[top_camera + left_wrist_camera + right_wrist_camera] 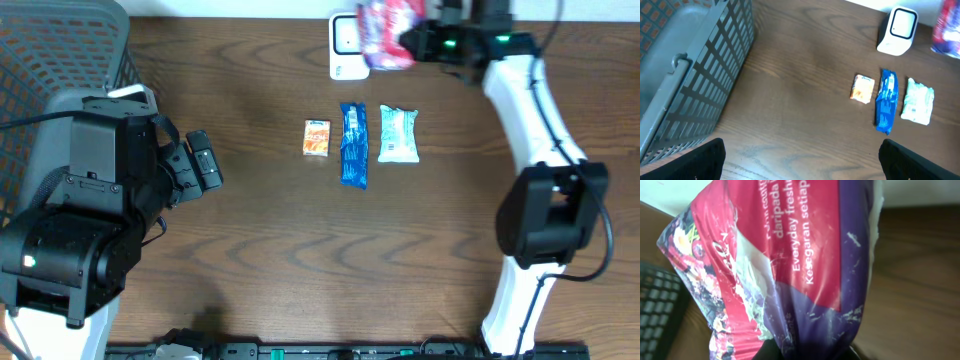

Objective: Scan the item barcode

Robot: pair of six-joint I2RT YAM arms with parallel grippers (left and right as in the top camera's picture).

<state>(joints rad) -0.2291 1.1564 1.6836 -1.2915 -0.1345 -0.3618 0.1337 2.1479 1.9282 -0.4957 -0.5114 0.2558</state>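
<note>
Overhead view: the right gripper [415, 45] is at the far edge of the table [250, 250], with its jaws clamped on a red and purple packet [385, 28]. The packet is partly above the white scanner [343, 50]. The left gripper [205, 168] is at the left, near the grey basket [60, 50], with its jaws wide apart. In the middle an orange packet [317, 137], a blue packet [353, 145] and a white packet [398, 133] lie side by side.

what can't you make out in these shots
Barcode on the pouch: seen in no view; the right wrist shows only slogan print, and overhead it is blurred.
Scanner: overhead, the pouch covers its right side.
Right gripper fingertips: hidden by the pouch in both views.
Blue pack print: too small, overhead and left wrist.
Basket: cut by the left edge, overhead.
</note>
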